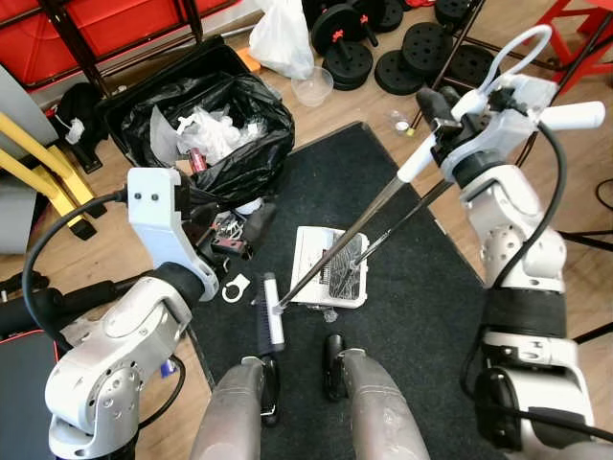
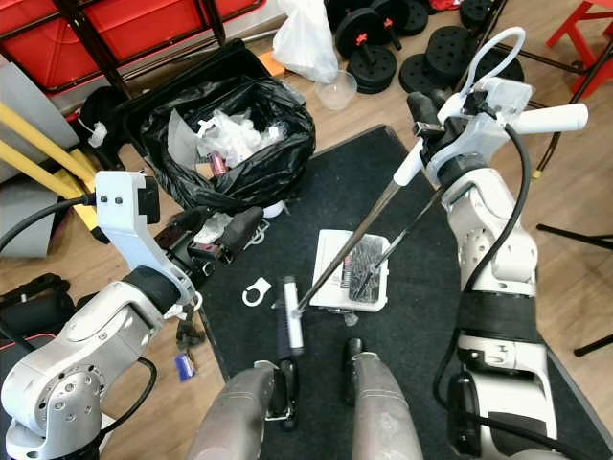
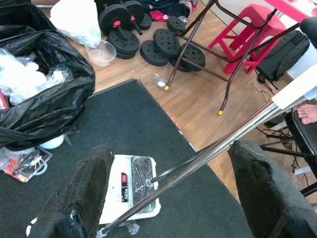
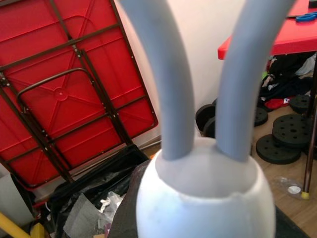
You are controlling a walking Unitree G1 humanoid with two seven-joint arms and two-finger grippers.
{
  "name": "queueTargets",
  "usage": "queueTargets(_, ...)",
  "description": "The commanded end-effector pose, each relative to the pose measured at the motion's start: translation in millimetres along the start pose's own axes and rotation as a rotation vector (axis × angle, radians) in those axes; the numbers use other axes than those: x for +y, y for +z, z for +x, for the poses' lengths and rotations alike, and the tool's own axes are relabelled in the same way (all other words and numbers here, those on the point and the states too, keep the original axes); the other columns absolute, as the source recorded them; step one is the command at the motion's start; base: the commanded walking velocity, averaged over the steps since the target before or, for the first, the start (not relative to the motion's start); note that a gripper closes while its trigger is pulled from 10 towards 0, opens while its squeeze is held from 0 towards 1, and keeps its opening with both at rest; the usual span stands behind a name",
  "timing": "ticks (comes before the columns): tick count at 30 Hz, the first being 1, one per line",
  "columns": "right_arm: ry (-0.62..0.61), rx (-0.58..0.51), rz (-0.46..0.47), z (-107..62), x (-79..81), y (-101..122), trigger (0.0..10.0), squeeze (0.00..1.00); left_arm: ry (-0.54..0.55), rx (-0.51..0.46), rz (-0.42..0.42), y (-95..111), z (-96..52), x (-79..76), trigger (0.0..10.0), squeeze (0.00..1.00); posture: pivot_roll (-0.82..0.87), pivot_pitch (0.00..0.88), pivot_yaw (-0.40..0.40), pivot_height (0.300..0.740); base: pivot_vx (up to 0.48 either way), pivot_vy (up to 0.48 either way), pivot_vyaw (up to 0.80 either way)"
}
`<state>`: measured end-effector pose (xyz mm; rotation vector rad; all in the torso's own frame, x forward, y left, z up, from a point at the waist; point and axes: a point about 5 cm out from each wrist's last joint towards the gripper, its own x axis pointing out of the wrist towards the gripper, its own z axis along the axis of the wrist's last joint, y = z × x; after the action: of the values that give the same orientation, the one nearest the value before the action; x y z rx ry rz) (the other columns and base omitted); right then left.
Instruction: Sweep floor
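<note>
My right gripper (image 1: 437,105) is raised at the right and shut on the white grip of the broom handle (image 1: 416,165). The grip's looped end (image 4: 203,188) sits close in the right wrist view. Two metal poles slant down from it. One pole ends at the grey broom head (image 1: 272,324) on the dark rug (image 1: 421,307) just ahead of my feet. The other reaches the white dustpan (image 1: 308,251), which has a dark rectangular part. My left gripper (image 1: 241,223) is held high to the left of the dustpan with its fingers (image 3: 81,193) open and nothing between them.
An open black trash bag (image 1: 225,129) full of rubbish stands at the back left, with loose litter (image 1: 226,241) and a small white ring (image 1: 236,287) near it. Behind the rug are weight plates (image 1: 402,48), a white plastic bag (image 1: 283,34), a clear bowl (image 1: 313,86) and red furniture legs (image 3: 198,54).
</note>
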<state>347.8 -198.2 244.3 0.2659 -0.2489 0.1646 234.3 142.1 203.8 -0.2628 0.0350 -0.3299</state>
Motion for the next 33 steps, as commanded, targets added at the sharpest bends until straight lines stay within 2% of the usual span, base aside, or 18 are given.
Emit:
queueTargets(1,-0.014,-0.007,-0.132,-5.4,-6.5,12.4,10.0,0.00,0.002,0.027,-0.004,-5.6,-0.2,1.3,10.0,0.00,0.07,0.333,-0.051,0.740,0.000,0.000,0.00)
queueTargets(13,-0.001,-0.023,-0.284,-5.4,-14.8,41.2,10.0,0.00,0.006,0.023,-0.005,-6.3,0.7,1.5,10.0,0.00,0.07,0.329,-0.055,0.740,0.000,0.000,0.00)
queueTargets(18,-0.007,-0.048,-0.282,-5.8,-15.5,49.8,10.0,0.00,0.006,0.023,-0.007,-6.4,0.7,1.5,10.0,0.00,0.07,0.329,-0.054,0.740,0.000,0.000,0.00)
queueTargets(21,0.053,-0.170,-0.237,-5.2,-4.7,75.8,10.0,0.00,0.005,0.023,-0.008,-6.5,0.8,1.5,10.0,0.00,0.07,0.329,-0.054,0.740,0.000,0.000,0.00)
queueTargets(24,0.069,-0.202,-0.225,-5.4,-1.8,82.6,10.0,0.00,0.005,0.024,-0.009,-6.6,0.8,1.6,10.0,0.00,0.07,0.329,-0.054,0.740,0.000,0.000,0.00)
queueTargets(25,0.119,-0.296,-0.194,-5.9,7.2,103.8,10.0,0.00,0.004,0.024,-0.012,-6.7,0.8,1.6,10.0,0.00,0.07,0.329,-0.054,0.740,0.000,0.000,0.00)
queueTargets(28,0.242,-0.398,-0.149,-9.0,25.5,125.6,10.0,0.00,0.003,0.023,-0.016,-7.1,0.8,1.4,10.0,0.00,0.07,0.328,-0.054,0.740,0.000,0.000,0.00)
queueTargets(32,0.309,-0.399,-0.128,-9.2,35.0,126.1,10.0,0.00,0.003,0.023,-0.017,-7.1,0.8,1.3,10.0,0.00,0.07,0.328,-0.056,0.740,0.000,0.000,0.00)
queueTargets(33,0.376,-0.376,-0.102,-8.9,44.5,120.0,10.0,0.00,0.003,0.023,-0.017,-7.1,0.6,1.1,10.0,0.00,0.07,0.329,-0.057,0.740,0.000,0.000,0.00)
